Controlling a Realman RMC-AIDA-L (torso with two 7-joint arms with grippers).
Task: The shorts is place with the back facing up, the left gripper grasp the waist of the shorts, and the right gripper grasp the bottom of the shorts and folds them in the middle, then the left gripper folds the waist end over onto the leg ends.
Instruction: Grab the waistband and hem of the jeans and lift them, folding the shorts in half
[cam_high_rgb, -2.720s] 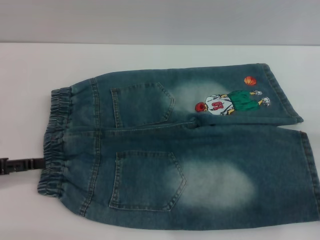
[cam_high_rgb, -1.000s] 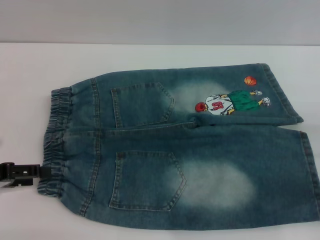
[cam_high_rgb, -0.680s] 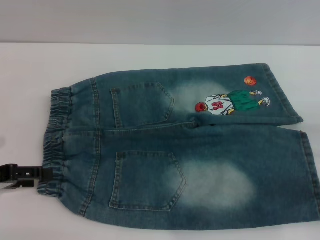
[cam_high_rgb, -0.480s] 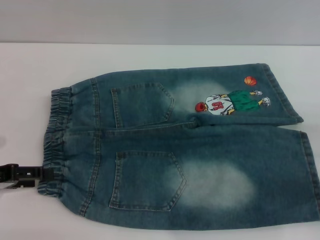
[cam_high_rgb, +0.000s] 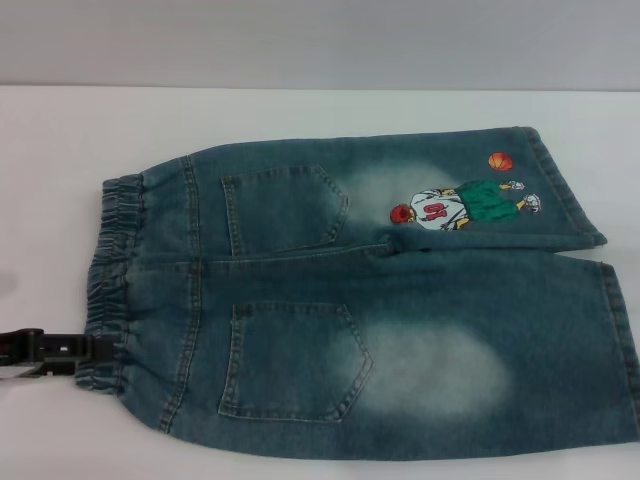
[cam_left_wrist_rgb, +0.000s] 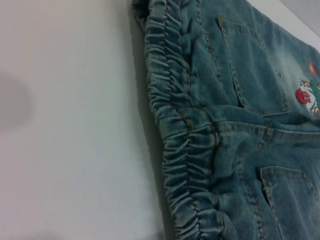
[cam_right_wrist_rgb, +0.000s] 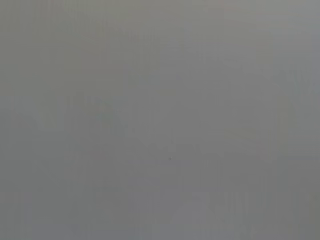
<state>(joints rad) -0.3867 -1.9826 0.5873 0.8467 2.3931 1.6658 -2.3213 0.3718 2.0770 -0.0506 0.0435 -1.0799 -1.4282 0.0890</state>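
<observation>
Denim shorts (cam_high_rgb: 370, 300) laid flat back-up on white table (cam_high_rgb: 60, 140), left gripper (cam_high_rgb: 95, 350) met at the elastic waistband (cam_high_rgb: 105, 290), jaws open, right gripper unseen

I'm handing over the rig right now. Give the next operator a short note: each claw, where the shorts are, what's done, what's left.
Left claw: low at the table's left edge, tip against the gathered waistband near its front corner; it is open and has not gripped yet.
Right claw: not in view; its wrist camera shows only blank grey.
Shorts: flat on the white table, back pockets up, waist to the left, leg hems to the right.
Done: approach to the waist only.
Left: secure the waist, right claw takes the hems, middle fold, then waist over leg ends.
</observation>
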